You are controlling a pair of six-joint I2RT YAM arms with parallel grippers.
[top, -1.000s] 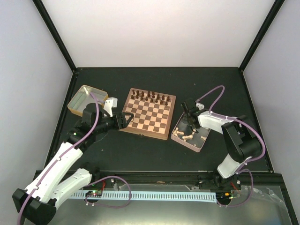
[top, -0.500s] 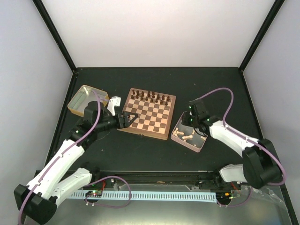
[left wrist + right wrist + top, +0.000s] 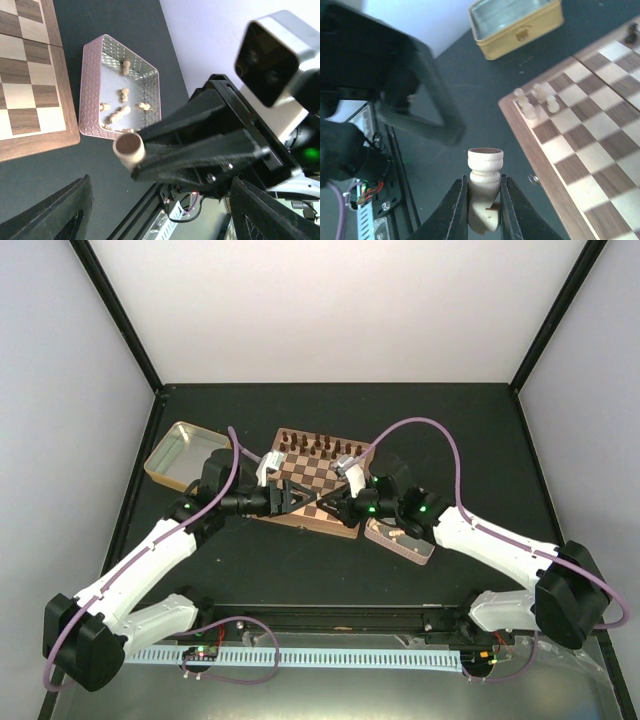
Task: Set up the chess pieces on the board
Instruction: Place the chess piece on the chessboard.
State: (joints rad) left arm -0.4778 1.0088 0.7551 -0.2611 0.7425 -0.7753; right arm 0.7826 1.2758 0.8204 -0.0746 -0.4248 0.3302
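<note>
Over black table [image 3: 450, 430], right fingers [image 3: 457, 210] pinch chess piece [image 3: 485, 170]; left fingers [image 3: 55, 220] spread.

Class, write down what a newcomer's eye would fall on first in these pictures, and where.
Near the board's front edge, the right gripper, shut on a light tan chess piece, faces the wide-open left gripper tip to tip. Dark chessmen line the board's far side.

The pale turned-wood chess piece [image 3: 485, 162] is smooth and unvarnished; the checked wooden chessboard [image 3: 600, 150] has a satin sheen. The pink metal tin [image 3: 92, 95] is diamond-embossed, the black desk [image 3: 440, 430] matt.
</note>
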